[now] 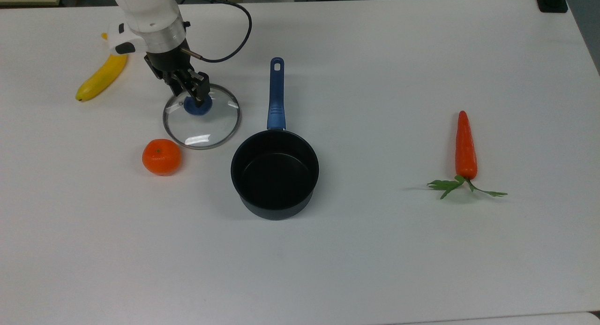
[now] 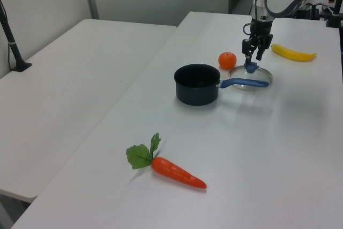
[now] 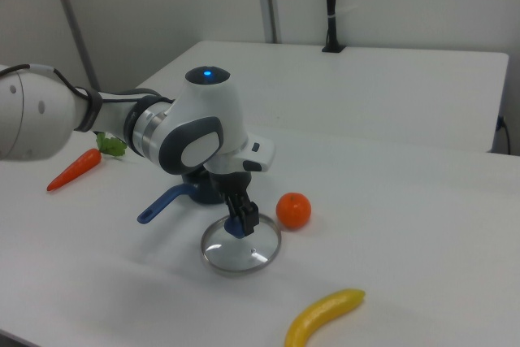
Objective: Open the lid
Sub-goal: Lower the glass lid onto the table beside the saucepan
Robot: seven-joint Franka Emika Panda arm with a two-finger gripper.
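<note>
Nearest in the top view, the saucepan (image 1: 274, 174) is seen uncovered on the counter (image 1: 375, 259). Beyond it, toward the top view's left, the lid (image 1: 201, 123) lies flat, off the saucepan, its blue knob clasped by the tool (image 1: 191, 91); farther back a banana (image 1: 101, 77) is seen.

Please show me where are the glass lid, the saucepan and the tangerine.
glass lid (image 1: 206, 128), top view, on the clear glass.
saucepan (image 1: 275, 97), top view, on its blue handle.
tangerine (image 1: 161, 156), top view, on its top.
</note>
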